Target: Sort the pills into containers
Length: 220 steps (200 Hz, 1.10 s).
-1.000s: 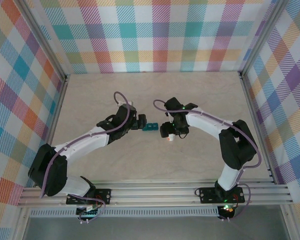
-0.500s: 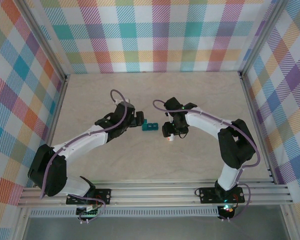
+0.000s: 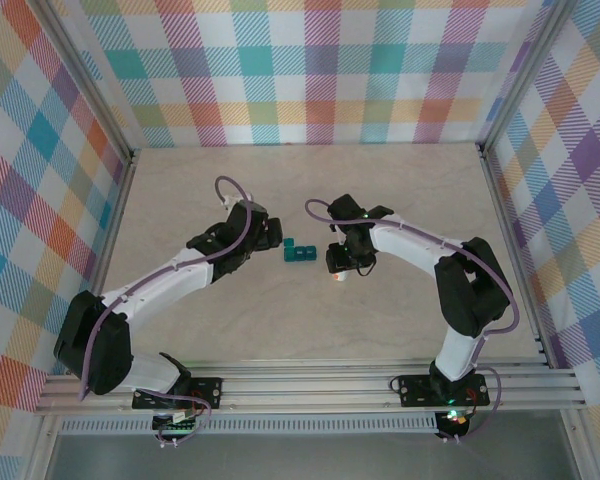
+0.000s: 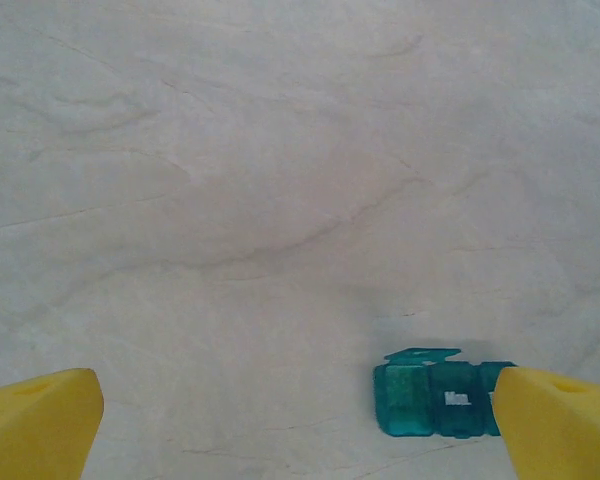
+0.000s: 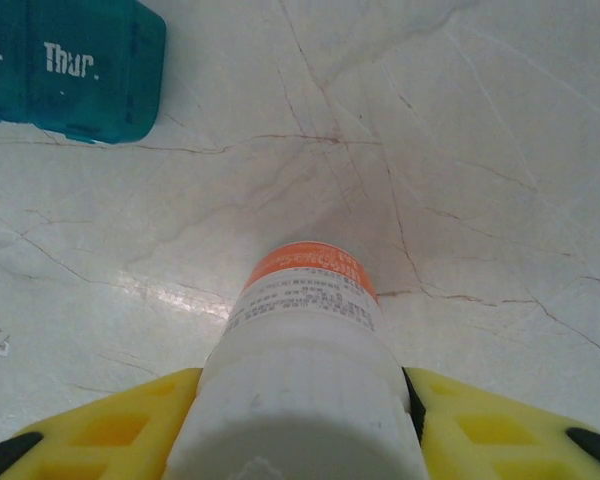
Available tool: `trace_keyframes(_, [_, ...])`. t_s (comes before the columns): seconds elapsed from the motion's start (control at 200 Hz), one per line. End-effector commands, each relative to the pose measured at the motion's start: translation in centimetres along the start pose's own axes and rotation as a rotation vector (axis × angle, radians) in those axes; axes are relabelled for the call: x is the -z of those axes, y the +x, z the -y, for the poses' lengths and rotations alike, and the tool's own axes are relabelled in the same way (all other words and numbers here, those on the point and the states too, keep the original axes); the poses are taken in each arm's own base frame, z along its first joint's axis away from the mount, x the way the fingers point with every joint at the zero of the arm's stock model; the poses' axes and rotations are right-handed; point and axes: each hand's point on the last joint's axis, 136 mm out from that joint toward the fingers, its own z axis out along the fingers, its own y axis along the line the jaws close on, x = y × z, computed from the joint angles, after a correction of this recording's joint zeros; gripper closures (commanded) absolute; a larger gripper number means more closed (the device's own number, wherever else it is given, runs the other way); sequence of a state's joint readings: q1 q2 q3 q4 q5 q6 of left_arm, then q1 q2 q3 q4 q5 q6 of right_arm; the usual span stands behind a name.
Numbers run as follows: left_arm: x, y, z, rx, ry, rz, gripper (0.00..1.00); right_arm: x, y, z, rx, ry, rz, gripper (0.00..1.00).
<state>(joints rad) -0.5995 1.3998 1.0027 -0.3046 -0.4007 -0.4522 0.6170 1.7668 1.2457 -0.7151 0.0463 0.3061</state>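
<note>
Right hand [image 5: 300, 400] grips the white pill bottle [image 5: 305, 330], orange end down on the table [image 3: 400, 190]. Left hand [image 4: 295, 420] spread wide open; teal pill organizer [image 4: 430, 400] beside one finger, mid-table.

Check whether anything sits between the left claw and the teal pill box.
Nothing visible does. The left claw is open, with only bare table between it and the pill box, which lies right by one finger. The white bottle stands on the box's other side, gripped in the right claw.
</note>
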Motion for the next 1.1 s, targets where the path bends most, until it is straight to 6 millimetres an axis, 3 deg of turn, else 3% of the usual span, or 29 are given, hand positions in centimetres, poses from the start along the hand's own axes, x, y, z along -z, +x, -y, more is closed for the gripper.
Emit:
trace_keyframes(0.0, [0.1,-0.7,-0.8,-0.032,-0.071,-0.021,0.0,-0.2,-0.6,-0.6,0.0,-0.008,0.016,0.53])
trace_keyframes(0.435, [-0.9,-0.4,4.3,-0.155,0.219,0.022,0.0,1.9,-1.6,-1.6,-0.004,-0.057,0.046,0.6])
trace_keyframes(0.695, [-0.8,0.3,5.8,-0.169,0.341,0.053,0.0,4.5,-2.9,-1.6,-0.017,-0.069,0.078,0.59])
trace_keyframes(1.095, [0.8,2.5,10.3,-0.211,0.672,0.03,0.0,8.9,-5.6,-0.8,-0.101,-0.211,0.135,0.59])
